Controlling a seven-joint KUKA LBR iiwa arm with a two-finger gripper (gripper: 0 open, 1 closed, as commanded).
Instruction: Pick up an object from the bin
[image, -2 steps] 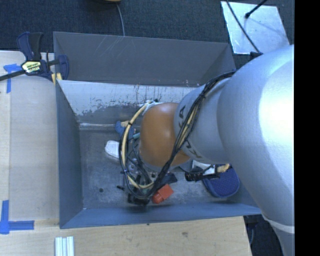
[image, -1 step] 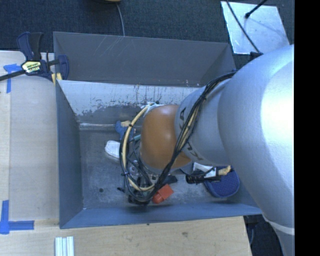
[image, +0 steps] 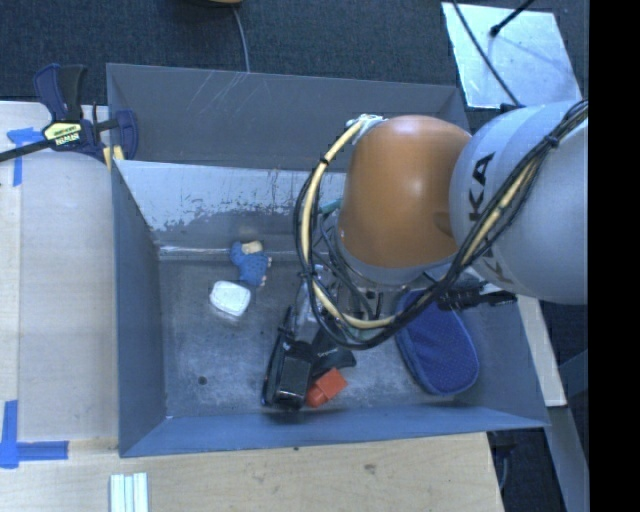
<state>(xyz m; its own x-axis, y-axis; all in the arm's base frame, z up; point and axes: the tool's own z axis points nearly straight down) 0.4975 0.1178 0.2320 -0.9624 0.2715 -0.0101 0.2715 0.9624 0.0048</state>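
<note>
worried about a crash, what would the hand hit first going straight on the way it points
The hand would likely meet the bin floor first, beside the orange piece; depth unclear.

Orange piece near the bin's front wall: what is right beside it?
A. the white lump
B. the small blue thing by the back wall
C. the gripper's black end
C: the orange piece lies right beside the black end of the gripper, while the white lump and the small blue thing lie apart from it, farther up and to the view's left.
</note>
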